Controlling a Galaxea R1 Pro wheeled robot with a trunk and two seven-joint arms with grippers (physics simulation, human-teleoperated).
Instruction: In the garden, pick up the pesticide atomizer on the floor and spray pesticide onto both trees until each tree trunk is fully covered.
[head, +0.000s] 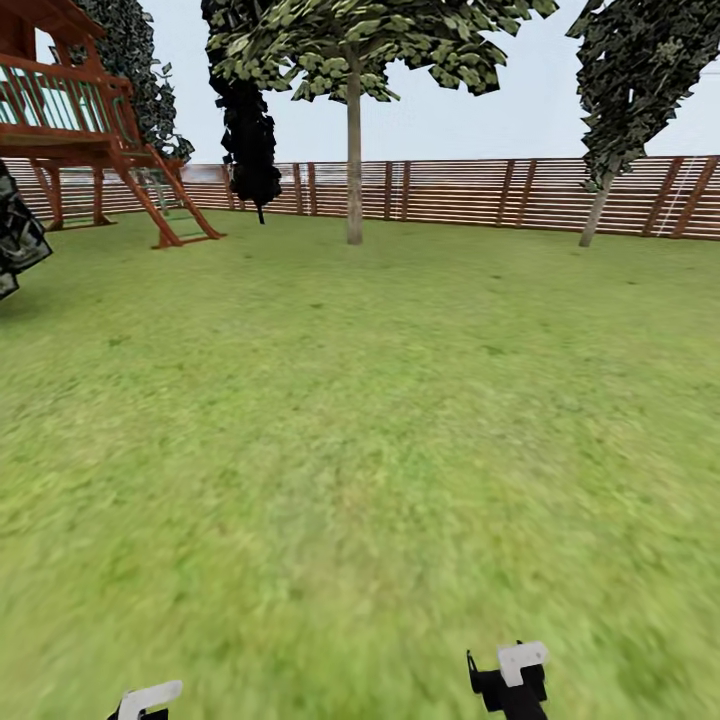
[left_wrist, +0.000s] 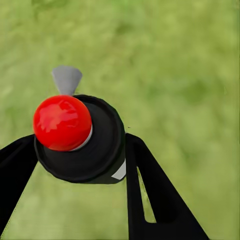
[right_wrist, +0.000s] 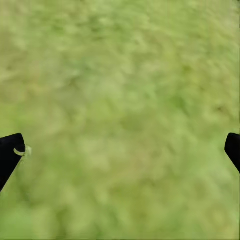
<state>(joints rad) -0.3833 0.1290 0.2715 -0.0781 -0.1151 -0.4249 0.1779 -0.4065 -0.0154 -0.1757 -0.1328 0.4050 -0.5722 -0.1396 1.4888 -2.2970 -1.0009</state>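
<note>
1. The pesticide atomizer (left_wrist: 80, 140) sat between the two black fingers (left_wrist: 155, 195) of the left gripper (left_wrist: 82, 150) in the left wrist view. Seen from above: a round black top, a glossy red knob, a grey nozzle tip sticking out past the rim.
2. Both fingers pressed against the black body, one on each side. The left gripper was closed on it and carried it clear of the grass.
3. In the head view the left gripper (head: 145, 700) appeared at the lower edge as a white and black part. The atomizer itself could not be made out there.
4. The right gripper (right_wrist: 120, 150) was spread wide. Its two black fingertips (right_wrist: 10, 152) sat at opposite edges of the right wrist view, with blurred grass between them and nothing held. In the head view it (head: 510, 680) showed at the lower edge.
5. The lawn (head: 360, 430) stretched ahead, green and blurred close up.
6. One tree (head: 353, 150) stood ahead, centre, well apart from the robot, with a bare pale trunk and a leafy crown.
7. A second tree (head: 610, 160) stood far right beside the fence, its trunk leaning.
8. A near-black conifer (head: 250, 130) stood left of the central tree.
9. A brown slat fence (head: 470, 192) ran across the far side.
10. A red playset (head: 90, 130) stood at the far left.
</note>
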